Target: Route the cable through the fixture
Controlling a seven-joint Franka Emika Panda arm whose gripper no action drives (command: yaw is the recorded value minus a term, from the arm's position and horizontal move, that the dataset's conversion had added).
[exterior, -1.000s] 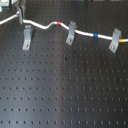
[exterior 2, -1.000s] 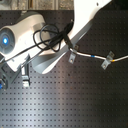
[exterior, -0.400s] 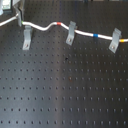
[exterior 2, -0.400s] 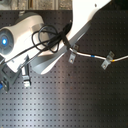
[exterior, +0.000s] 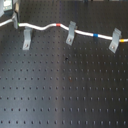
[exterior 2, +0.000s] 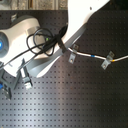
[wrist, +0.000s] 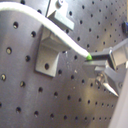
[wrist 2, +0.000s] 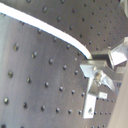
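Pinching the cable (wrist: 47, 25) at the green mark, hand (wrist: 92, 64) closed beside the fixture (wrist: 50, 50), open perforated board (exterior: 65, 95) below

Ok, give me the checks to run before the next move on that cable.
1. Gripper holds the cable: ok, the cable runs into the fingertips in both wrist views.
2. Cable seated under the fixture lip: cannot tell; in the first wrist view it crosses the fixture's top.
3. Cable in both slanted clips: ok, by the first exterior view.
4. Slack between the fixture and the red band: ok, the cable lies wavy there.
5. Fixture upright on the board: ok.
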